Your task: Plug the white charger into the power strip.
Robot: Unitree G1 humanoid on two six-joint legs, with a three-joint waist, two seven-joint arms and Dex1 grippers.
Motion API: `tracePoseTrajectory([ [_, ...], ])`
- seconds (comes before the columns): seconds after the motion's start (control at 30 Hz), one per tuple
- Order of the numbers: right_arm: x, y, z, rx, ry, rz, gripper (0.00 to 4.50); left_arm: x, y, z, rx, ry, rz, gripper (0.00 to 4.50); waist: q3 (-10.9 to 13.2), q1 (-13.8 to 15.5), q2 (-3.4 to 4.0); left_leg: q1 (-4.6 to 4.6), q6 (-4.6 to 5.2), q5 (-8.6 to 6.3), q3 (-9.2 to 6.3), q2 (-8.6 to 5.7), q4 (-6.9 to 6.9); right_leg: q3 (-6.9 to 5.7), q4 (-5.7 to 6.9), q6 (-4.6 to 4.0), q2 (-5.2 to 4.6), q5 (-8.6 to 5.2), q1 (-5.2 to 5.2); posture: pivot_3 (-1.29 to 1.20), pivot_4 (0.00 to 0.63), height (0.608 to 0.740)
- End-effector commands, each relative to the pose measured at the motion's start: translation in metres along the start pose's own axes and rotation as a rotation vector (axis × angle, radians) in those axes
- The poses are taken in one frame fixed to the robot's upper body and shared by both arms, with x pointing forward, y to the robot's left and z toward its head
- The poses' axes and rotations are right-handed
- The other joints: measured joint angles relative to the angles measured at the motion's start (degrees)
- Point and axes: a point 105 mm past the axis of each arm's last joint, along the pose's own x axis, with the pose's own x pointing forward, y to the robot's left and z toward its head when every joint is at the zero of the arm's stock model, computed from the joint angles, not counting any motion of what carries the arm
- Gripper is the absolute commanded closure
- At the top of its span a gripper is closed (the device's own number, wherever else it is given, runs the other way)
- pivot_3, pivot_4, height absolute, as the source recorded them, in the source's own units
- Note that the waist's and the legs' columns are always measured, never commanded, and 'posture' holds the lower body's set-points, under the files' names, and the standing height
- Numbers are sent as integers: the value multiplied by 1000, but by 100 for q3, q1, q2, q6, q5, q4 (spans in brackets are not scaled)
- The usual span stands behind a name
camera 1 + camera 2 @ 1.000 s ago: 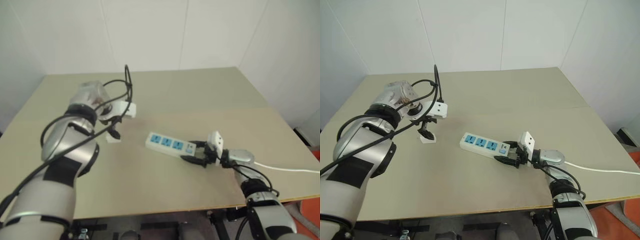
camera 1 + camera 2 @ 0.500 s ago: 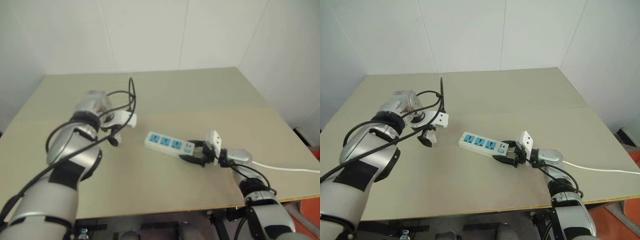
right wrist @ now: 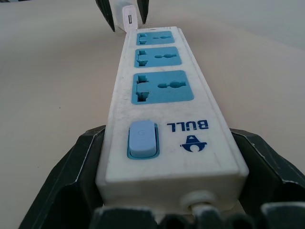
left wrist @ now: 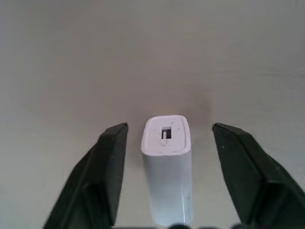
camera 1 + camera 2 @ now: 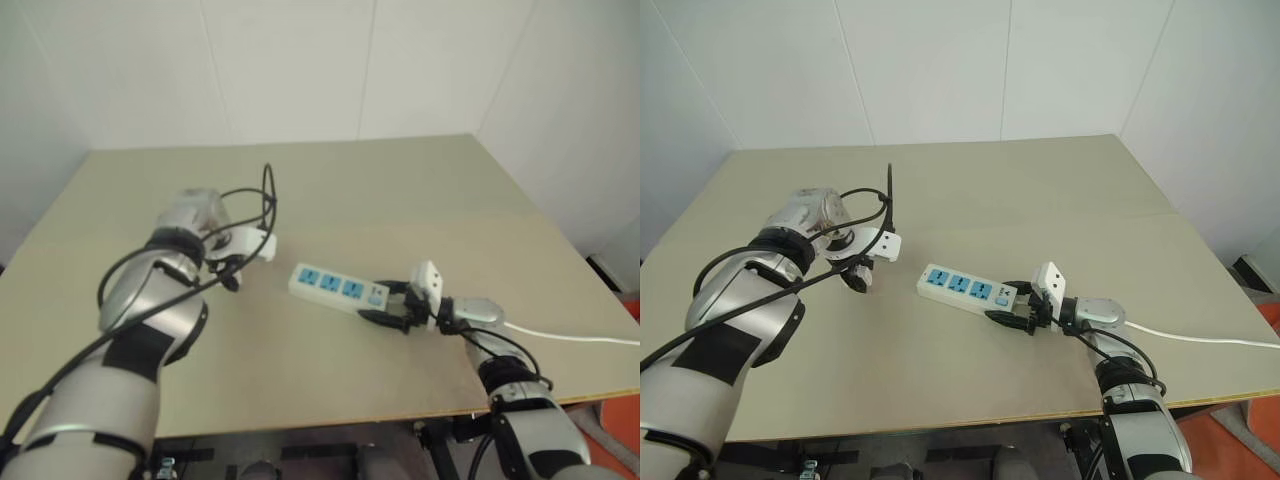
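The white charger (image 4: 167, 162) stands on end on the table, left of the power strip. My left gripper (image 4: 169, 128) points down over it, one black finger (image 4: 107, 162) on each side with a gap to the charger, so it is open. The power strip (image 5: 965, 288) lies flat with three blue sockets facing up. My right gripper (image 5: 1012, 318) is part open around its switch end, with black fingers (image 3: 78, 162) on both long sides. From the right wrist view the charger (image 3: 128, 18) shows beyond the strip's far end.
The strip's thin white cord (image 5: 1200, 338) runs off to the right past my right arm. The beige table (image 5: 1040, 190) has open room behind and in front of the strip. White walls stand behind the table.
My left gripper has come down lower toward the table and now straddles the charger. The right gripper and the power strip have not moved.
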Motion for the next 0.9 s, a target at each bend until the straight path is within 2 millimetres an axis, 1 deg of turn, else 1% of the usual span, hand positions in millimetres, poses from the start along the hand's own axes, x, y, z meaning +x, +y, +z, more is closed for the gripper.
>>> tracePoseTrajectory([
  [0.03, 5, 5, -5, -5, 35, 24, 1076, -1, 2, -2, 25, 16, 14, 2722, 0, 0, 0, 0, 0, 0, 0, 0, 0, 0, 0, 0, 0, 0, 0, 0, 150, 740],
  [0.1, 5, 5, -5, -6, 36, 24, 1076, -1, 2, -3, 31, 24, 16, 3404, 0, 0, 0, 0, 0, 0, 0, 0, 0, 0, 0, 0, 0, 0, 0, 0, 150, 740],
  [0.13, 4, 5, -5, -6, 36, 24, 1076, -1, 2, -3, 33, 28, 18, 3490, 0, 1, 0, 1, 0, 0, 0, 0, 0, 0, 0, 0, 0, 0, 1, 0, 150, 740],
  [0.23, 4, 5, -5, -7, 38, 25, 1076, -1, 6, -2, 26, 19, 51, 3485, 0, 1, 0, 1, 0, 0, 0, 0, 0, 0, 0, 0, 0, 0, 1, 0, 150, 740],
  [0.33, 4, 6, -5, -8, 39, 28, 1076, -8, 12, 11, -3, -63, 86, 3485, 0, 1, 0, 1, 0, 0, 0, 0, 0, 0, 1, 0, 0, 0, 1, 0, 150, 740],
  [0.4, 4, 7, -6, -8, 40, 31, 1076, -22, 15, 28, -26, -198, 76, 3485, 0, 1, 0, 0, 0, 0, 0, 0, 0, 0, 0, 0, 0, 0, 1, 0, 150, 740],
  [0.53, 2, 11, -6, -9, 38, 44, 1076, -59, 24, 62, -52, -531, 106, 3485, 0, 8, 0, -4, 0, 0, 0, 0, 0, -2, 1, 0, 0, 0, -3, 0, 150, 740],
  [0.6, 2, 14, -6, -12, 32, 58, 1076, -85, 31, 78, -83, -763, 150, 3485, 0, 13, 0, -5, 0, 0, 0, 0, 0, -2, 1, 0, -1, 0, -1, 0, 150, 740],
  [0.67, 2, 19, -5, -18, 26, 75, 1076, -109, 36, 89, -120, -979, 193, 3485, 0, 8, 0, -5, 0, 0, 0, 1, 0, -2, 2, 0, -3, 0, -1, 0, 150, 740],
  [0.73, 2, 24, -2, -28, 20, 103, 1076, -125, 35, 92, -136, -1164, 189, 3485, 0, 9, 0, -4, 0, 0, 0, 1, 1, -2, 4, 0, -4, 0, -1, 0, 150, 740],
  [0.8, 3, 32, 1, -41, 13, 145, 1076, -134, 28, 90, -114, -1355, 170, 3485, -2, 1, 2, -4, 0, 0, -1, 1, 1, -3, 6, 0, -3, 0, -2, 0, 150, 740],
  [0.83, 4, 35, 2, -52, 13, 167, 1076, -134, 24, 87, -110, -1430, 167, 3485, -3, -5, 5, -2, 0, 0, 0, 2, 1, -3, 7, 0, -3, 0, -1, 0, 150, 740],
  [0.9, 7, 42, 5, -72, 18, 203, 1076, -126, 13, 80, -150, -1535, 88, 3485, -5, -28, 8, 4, -1, 0, 1, 4, 2, -2, 9, 0, -3, 0, 2, 0, 150, 740],
])
